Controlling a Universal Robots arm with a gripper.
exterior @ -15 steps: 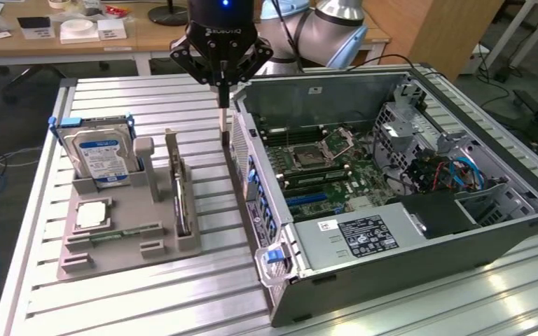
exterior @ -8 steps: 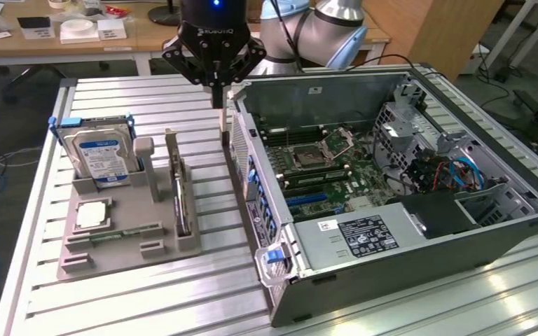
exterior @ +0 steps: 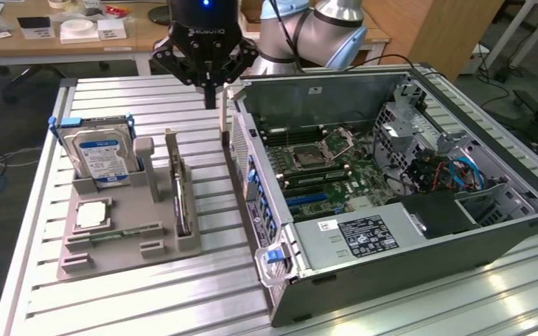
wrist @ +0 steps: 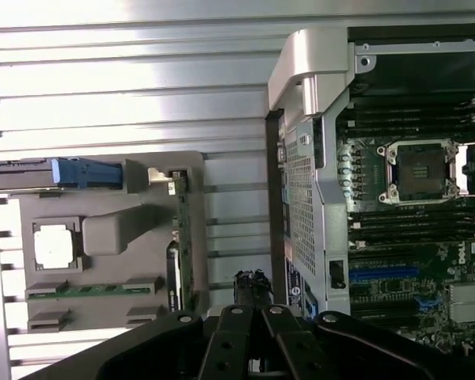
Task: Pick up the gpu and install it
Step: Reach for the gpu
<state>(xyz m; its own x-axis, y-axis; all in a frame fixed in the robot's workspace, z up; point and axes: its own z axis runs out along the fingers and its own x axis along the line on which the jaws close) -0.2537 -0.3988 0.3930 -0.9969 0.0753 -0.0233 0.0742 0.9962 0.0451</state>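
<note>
Exterior view: the gripper (exterior: 210,100) is hovering clenched and empty over the gap between the grey tray (exterior: 120,262) and the open computer case (exterior: 409,231), toward the far side. The gpu (exterior: 176,189) is standing on edge in the tray, to the exterior view's left of the case, not yet grasped. The pick looks to be only starting. By my judgement, a grasp is calling for parted fingers lined over the card's top edge. I am counting 1 gpu, 1 hard drive (exterior: 101,155), 1 processor (exterior: 92,215) and 1 memory stick (exterior: 110,236).

Wrist view: the gripper (wrist: 252,286) is hanging near the gpu (wrist: 182,229), apart from it, between 1 tray (wrist: 119,229) and 1 case (wrist: 309,95).
</note>
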